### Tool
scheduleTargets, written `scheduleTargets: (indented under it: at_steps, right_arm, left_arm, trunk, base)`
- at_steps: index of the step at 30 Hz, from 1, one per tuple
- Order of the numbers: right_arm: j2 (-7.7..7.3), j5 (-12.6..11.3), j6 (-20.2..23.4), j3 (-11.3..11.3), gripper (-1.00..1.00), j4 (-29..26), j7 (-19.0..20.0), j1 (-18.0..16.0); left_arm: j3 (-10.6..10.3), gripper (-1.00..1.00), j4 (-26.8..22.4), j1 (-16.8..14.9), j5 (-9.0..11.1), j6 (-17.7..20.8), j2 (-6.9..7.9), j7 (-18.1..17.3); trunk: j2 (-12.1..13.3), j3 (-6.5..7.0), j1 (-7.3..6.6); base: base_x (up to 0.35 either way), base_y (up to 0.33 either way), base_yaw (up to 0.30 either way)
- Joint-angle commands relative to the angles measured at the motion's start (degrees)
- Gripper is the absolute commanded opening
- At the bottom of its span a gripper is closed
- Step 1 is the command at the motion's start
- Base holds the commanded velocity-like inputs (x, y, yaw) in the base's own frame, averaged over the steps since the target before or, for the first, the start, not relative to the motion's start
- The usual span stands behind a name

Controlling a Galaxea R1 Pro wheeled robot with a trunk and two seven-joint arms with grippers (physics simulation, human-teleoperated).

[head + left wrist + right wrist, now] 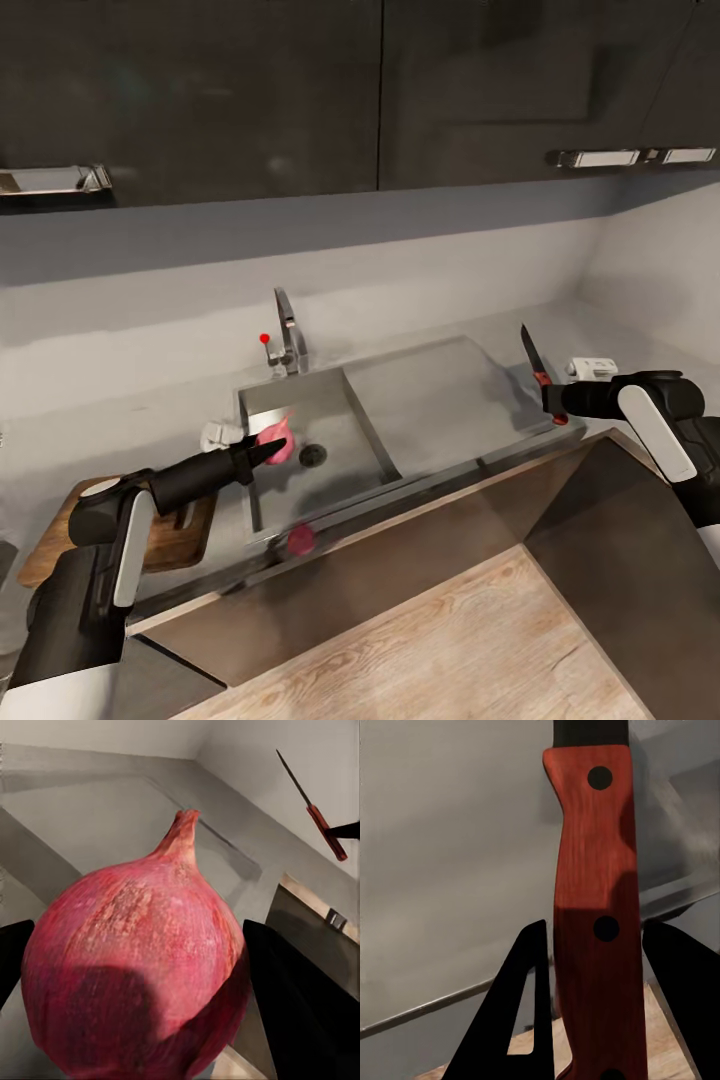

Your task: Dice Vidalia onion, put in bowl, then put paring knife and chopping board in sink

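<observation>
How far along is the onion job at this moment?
Early. The left tool holds the onion above the sink; the right tool holds the knife upright. The board carries nothing yet. Dicing, filling the bowl and the sink drop-off remain.

The dark brown wooden chopping board (170, 530) is half covered by the black left arm. In the right wrist view, the frame edge crops the dark blade and butt of the red-handled paring knife (598, 922). The round reddish-pink onion (135, 967) loses its base off-frame.
</observation>
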Motion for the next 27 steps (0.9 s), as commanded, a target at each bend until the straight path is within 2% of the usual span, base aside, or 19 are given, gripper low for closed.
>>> scheduleTargets:
  at_steps: [1, 10, 27]
  right_arm:
    - [-0.05, -0.4, 0.2, 0.1, -1.0, 0.0, -0.4, -0.1]
    - [0.03, -0.4, 0.2, 0.1, -1.0, 0.0, -0.3, -0.1]
    - [0.04, -0.4, 0.2, 0.1, -1.0, 0.0, -0.3, -0.1]
  left_arm:
    - [0.1, -1.0, 0.0, 0.0, 0.2, 0.4, 0.01, -0.2]
    - [0.1, -1.0, 0.0, 0.0, 0.2, 0.6, -0.1, -0.4]
    - [0.1, -1.0, 0.0, 0.0, 0.2, 0.6, 0.0, -0.2]
  trunk:
    - [-0.1, -0.11, 0.03]
    - [-0.1, -0.11, 0.03]
    - [-0.1, -0.11, 0.03]
  base:
    - [0.0, 0.21, 0.0]
    - [0.0, 0.086, 0.032]
    - [0.0, 0.0, 0.269]
